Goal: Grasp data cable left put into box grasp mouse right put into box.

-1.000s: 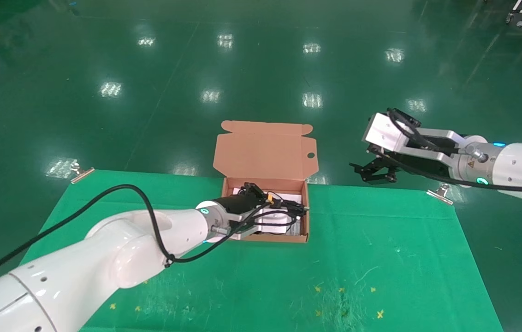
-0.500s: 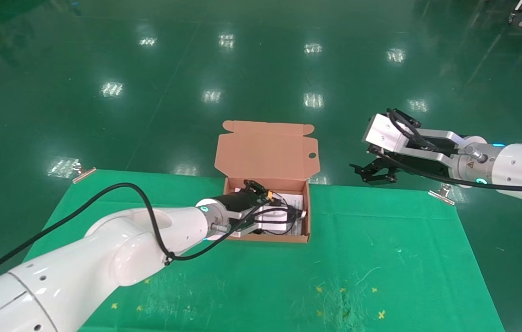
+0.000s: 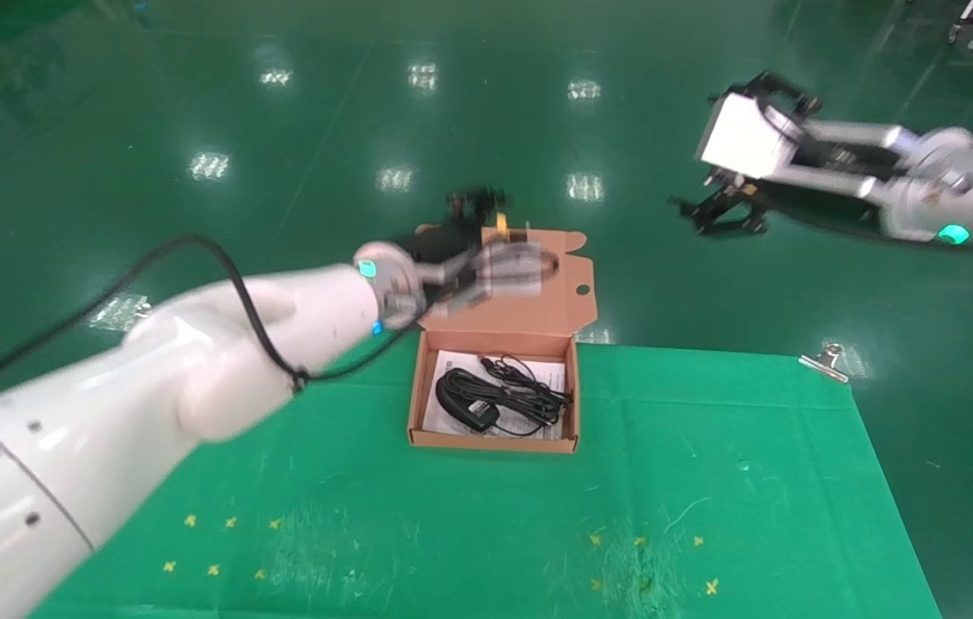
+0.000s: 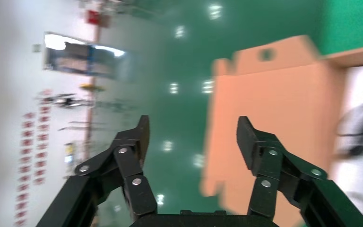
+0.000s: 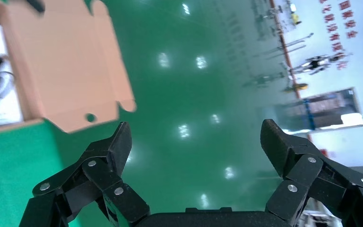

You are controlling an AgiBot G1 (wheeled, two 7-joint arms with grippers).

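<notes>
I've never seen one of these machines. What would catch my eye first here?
Probably the salmon-orange box standing open at the far edge of the green mat, with a black mouse and a bundled data cable lying inside. Above its lid the left gripper hangs open and empty, and the right gripper is open over the floor farther right.

Left gripper (image 3: 529, 268) smeared by motion blur in head view; box (image 3: 493, 443) lid partly hidden behind it.
</notes>
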